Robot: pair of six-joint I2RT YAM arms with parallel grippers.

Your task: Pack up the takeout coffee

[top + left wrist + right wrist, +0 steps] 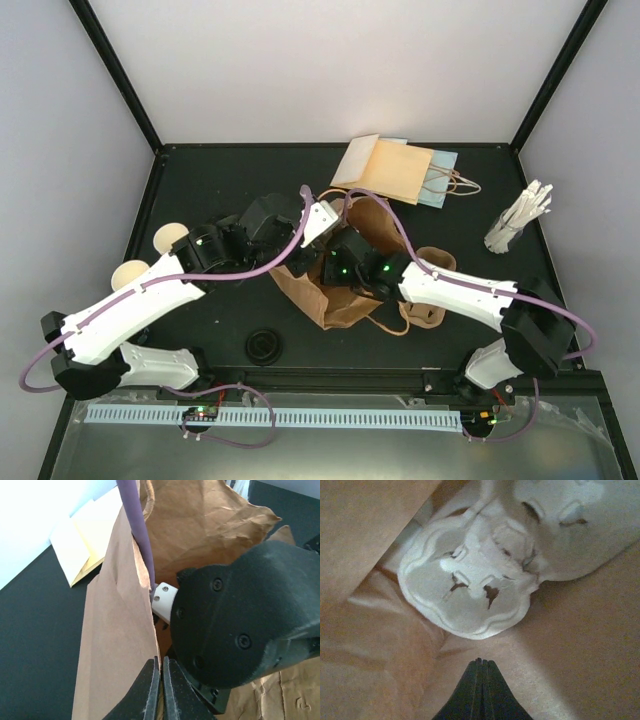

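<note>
**Desk one:** From above, both arms converge on the brown paper bag (315,295) standing mid-desk (200,180). The takeout coffee sits well apart from it, at the left edge. The far cup (170,237) and the near cup (131,272) stand upright beside the left arm, outside the bag. A black lid (263,345) lies alone near the front.

**Desk two:** Neither wrist camera shows those cups. The left wrist view does show the grip. The left claw (161,690) is closed to a sliver on the bag's rim, with one finger outside the paper wall and one inside.

**Desk one:** The overhead camera loses that detail under the arm. What about the right side?

**Desk two:** The right wrist view looks down inside the bag. The right claw (479,690) has its tips pressed together and holds nothing. It hangs over a pale moulded cup carrier (465,595) lying on the bag's floor.

**Desk one:** That carrier cannot be made out from overhead. The left wrist view adds the right arm's black housing (240,630), which fills the bag's mouth, and a purple cable (140,530) running past the rim.
</note>
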